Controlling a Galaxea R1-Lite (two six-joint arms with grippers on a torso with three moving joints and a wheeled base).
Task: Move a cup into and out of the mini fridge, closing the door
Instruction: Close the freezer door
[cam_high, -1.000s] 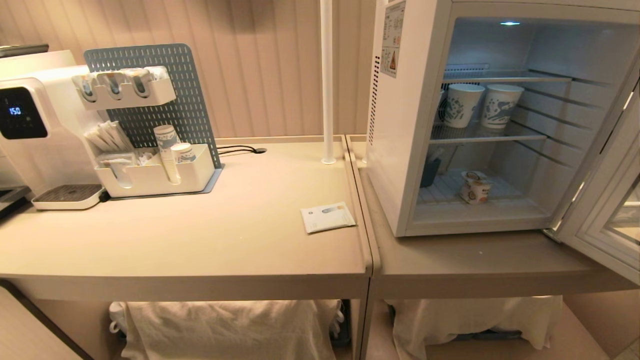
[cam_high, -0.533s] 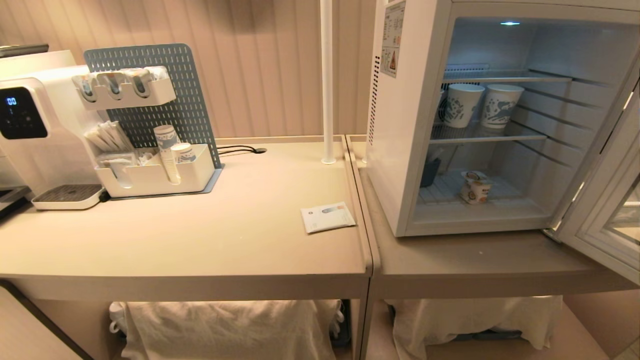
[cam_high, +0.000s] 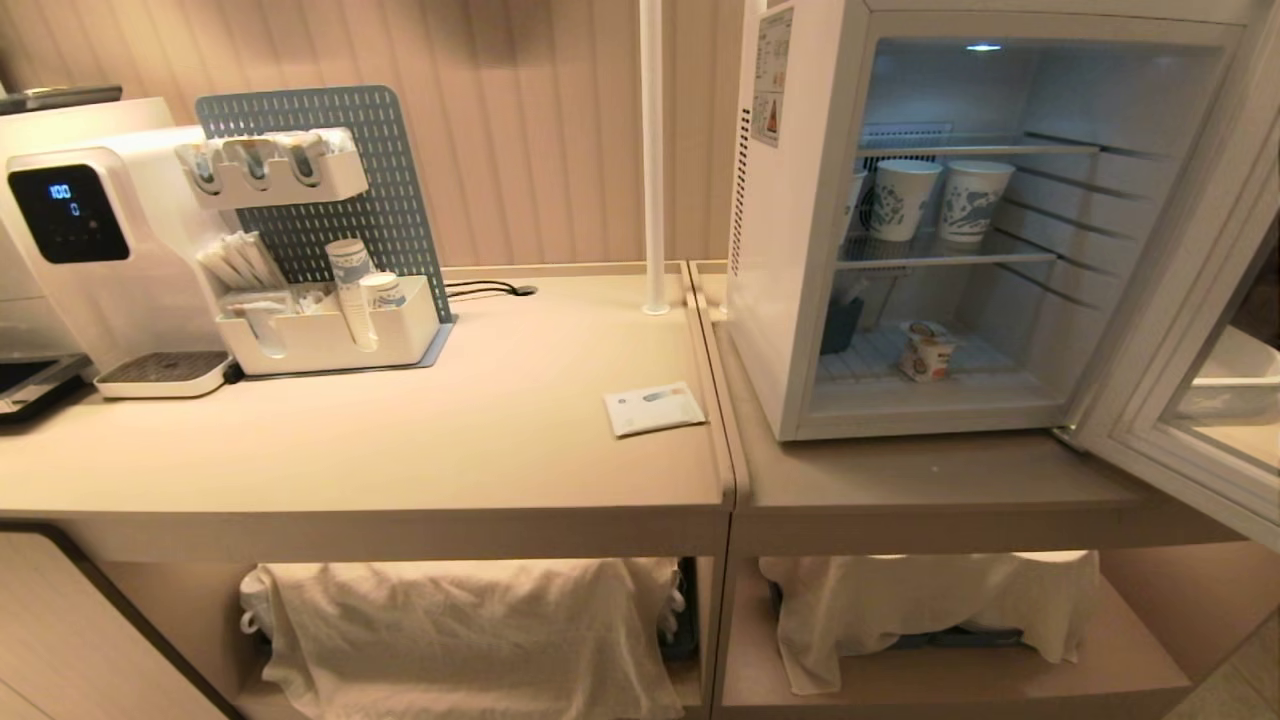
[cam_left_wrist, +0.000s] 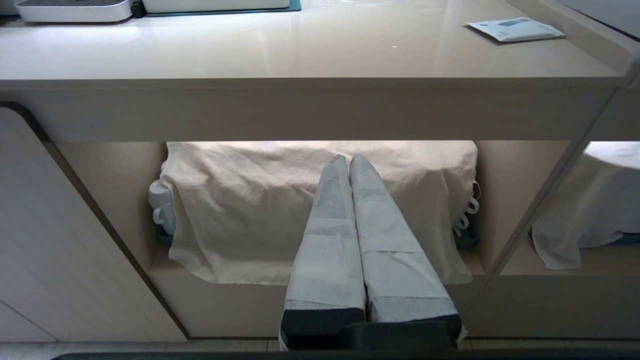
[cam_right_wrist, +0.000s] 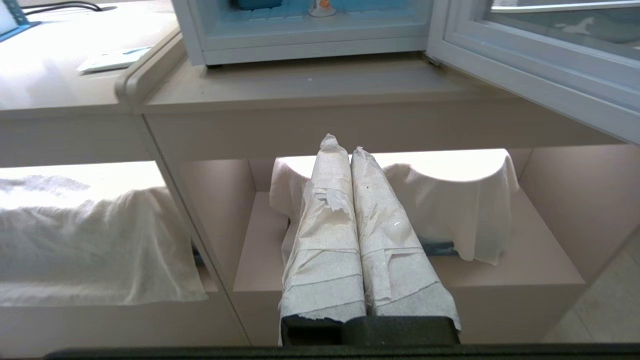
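Two beige counters (cam_high: 560, 470) are being viewed side by side against a ribbed wall, with cloth-draped shelves (cam_high: 470, 630) below them. Nearest, at the level of those lower shelves, both arms are being held parked. The left end effector (cam_left_wrist: 348, 160) is being kept clenched with nothing between its wrapped fingers, pointed at the draped cloth under the left counter. The right end effector (cam_right_wrist: 342, 145) is likewise being kept clenched and empty, pointed at the shelf below the mini fridge (cam_high: 800, 200). Neither is being shown in the head view.

On the left counter, a flat white packet (cam_high: 655, 408) is lying near the seam between the counters. Farther back, a water dispenser (cam_high: 70, 230) and a perforated organiser holding paper cups (cam_high: 330, 250) are standing against the wall.

On the right counter, the mini fridge is standing with its door (cam_high: 1190, 400) swung wide open toward the robot's right. The cup (cam_high: 925, 350) is being seen upright on the fridge floor, toward the middle. Three taller paper cups (cam_high: 935, 200) are standing on the wire shelf above it.

As a judgement, the cup is being regarded as already placed inside, with the door not closed. Closing the door, and then removing the cup, are being regarded as outstanding. No reach is being made toward either.
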